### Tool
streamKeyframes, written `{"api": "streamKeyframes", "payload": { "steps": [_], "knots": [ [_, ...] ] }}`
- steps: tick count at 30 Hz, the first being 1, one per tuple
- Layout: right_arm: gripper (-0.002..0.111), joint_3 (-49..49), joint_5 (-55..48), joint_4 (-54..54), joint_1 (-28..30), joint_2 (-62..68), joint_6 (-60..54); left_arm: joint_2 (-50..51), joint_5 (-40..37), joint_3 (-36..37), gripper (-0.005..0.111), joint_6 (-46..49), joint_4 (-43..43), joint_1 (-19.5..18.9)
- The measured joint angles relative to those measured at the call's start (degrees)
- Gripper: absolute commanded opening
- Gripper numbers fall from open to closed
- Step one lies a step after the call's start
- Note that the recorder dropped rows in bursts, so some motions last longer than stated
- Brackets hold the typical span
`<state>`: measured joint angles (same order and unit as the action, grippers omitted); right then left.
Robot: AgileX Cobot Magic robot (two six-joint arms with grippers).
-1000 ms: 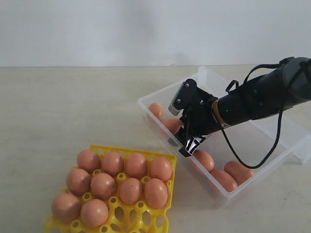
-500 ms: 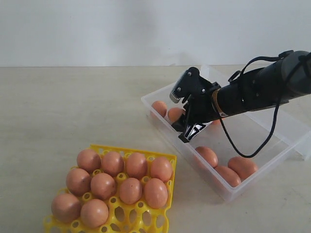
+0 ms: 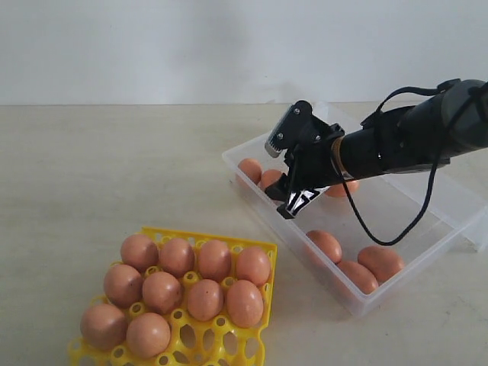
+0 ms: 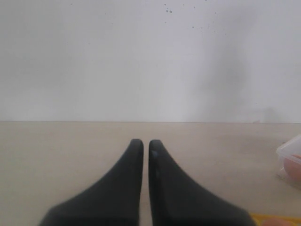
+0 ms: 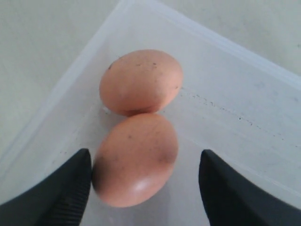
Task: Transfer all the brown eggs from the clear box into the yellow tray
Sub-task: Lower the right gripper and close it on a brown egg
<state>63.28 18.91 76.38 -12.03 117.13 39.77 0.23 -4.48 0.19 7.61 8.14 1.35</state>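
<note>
Beige tabletop (image 3: 91,168) fills the exterior view, white wall behind. Large clear shallow rectangular plastic box (image 3: 438,210) sits right of centre, angled. Black right arm (image 3: 396,145) comes in from the right edge and reaches over the box to its upper-left corner. Bright yellow plastic egg tray (image 3: 200,338) lies lower left, near the box but apart from it. Ten orange-brown speckled oval eggs (image 3: 204,299) sit in its cups; the cups at the bottom right are bare. About six more are in the box: two at the upper-left corner, one partly hidden behind the arm, three by the lower-right end. Right gripper (image 5: 146,157) is spread wide and holds nothing. In the right wrist view its fingers (image 5: 70,193) flank the nearer egg (image 5: 135,160), one finger just beside it, the other clear of it. That egg touches a second egg (image 5: 141,81). Left gripper (image 4: 142,143) is closed to a thin slit, nothing in it, high over bare table.
</note>
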Motion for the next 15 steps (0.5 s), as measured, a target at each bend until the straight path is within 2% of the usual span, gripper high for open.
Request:
{"api": "streamKeyframes", "payload": {
  "steps": [8,15],
  "knots": [
    [0.058,1.1,1.28,-7.69,0.0,1.65,-1.71,0.0,0.0,0.0,0.004,0.0,0.0,0.0],
    [0.057,1.32,-1.7,-10.01,0.0,3.3,4.09,0.0,0.0,0.0,0.004,0.0,0.0,0.0]
  ]
}}
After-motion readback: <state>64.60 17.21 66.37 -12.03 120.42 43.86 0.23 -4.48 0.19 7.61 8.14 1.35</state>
